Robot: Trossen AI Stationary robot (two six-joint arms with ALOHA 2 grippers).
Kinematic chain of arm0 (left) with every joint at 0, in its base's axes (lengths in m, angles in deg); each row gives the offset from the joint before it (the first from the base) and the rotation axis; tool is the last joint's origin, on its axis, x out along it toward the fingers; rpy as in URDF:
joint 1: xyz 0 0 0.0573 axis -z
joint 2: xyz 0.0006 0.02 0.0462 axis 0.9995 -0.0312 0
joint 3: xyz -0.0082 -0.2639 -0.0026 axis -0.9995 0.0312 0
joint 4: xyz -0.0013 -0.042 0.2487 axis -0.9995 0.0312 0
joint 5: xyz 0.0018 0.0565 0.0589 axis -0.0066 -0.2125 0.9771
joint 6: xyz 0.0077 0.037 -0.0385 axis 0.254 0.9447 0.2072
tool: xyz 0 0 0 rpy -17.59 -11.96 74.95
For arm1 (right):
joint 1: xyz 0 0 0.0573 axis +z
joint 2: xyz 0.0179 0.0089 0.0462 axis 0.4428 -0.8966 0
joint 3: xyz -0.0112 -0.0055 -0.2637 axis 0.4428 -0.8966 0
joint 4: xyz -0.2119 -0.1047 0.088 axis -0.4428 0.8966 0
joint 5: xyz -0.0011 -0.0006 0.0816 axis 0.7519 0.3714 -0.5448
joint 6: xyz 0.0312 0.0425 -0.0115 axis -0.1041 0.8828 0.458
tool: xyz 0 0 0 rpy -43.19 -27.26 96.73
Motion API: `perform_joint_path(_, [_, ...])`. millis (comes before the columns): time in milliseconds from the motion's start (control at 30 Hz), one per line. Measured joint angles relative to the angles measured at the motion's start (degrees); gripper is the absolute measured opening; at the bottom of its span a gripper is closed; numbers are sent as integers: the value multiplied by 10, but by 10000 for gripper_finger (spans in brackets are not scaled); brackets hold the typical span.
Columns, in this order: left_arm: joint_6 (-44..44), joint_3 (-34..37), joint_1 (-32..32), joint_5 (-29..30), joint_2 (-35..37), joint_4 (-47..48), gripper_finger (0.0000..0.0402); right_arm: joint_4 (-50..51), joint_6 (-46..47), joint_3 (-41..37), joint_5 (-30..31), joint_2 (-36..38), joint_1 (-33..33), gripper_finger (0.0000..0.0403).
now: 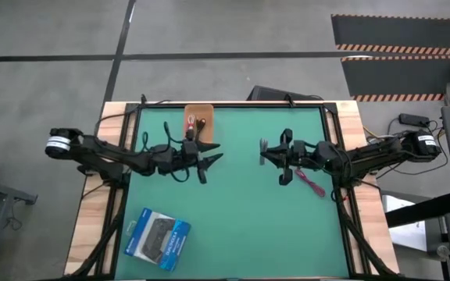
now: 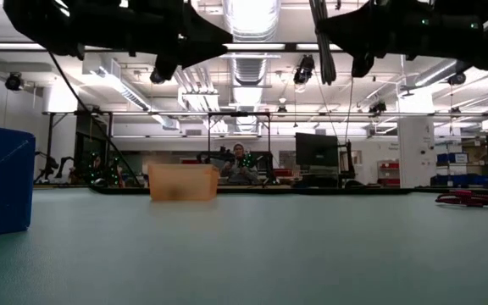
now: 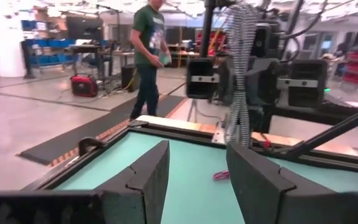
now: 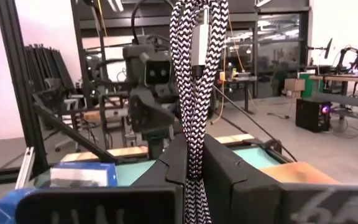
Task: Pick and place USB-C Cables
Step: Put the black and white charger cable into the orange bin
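**Operator:** What am I holding, and how is the grip?

**Guide:** Your right pincer [image 4: 194, 168] is clamped on the braided cable [image 4: 194, 81], a black-and-white woven bundle that passes between the fingers with its loop sticking out ahead of them. The grip sits near the middle, so expect it to swing. Move slowly and keep the wrist level.

**Operator:** Where does it go?

**Guide:** I judge the small orange bin [image 1: 199, 122] to be the target. It lies well across the mat from your right pincer, just beside your left pincer [image 1: 212, 153], and it already holds a cable or two. You are well above the mat, so carry across at that height and lower only once the hanging end is over the bin.

**Operator:** Is the left arm in the way?

**Guide:** It could be. Your left pincer hangs with its fingers apart and nothing in them, close to the bin's near edge. Draw it back first, or approach the bin from its open side.

**Operator:** Anything left after this?

**Guide:** The pink cable [image 1: 311, 183] lies on the mat just behind your right pincer. The blue box [image 1: 158, 237] sits farther off; leave it.
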Motion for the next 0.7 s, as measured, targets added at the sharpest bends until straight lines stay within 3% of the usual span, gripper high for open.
perform_joint_path(333, [-1, -33, 3, -33, -94, -110, 146, -28, 13, 7, 0, -14, 0, 18])
perform_joint_path(700, [-15, -115, 4, -75, -185, -135, 146, -161, 36, 7, -21, -120, 2, 18])
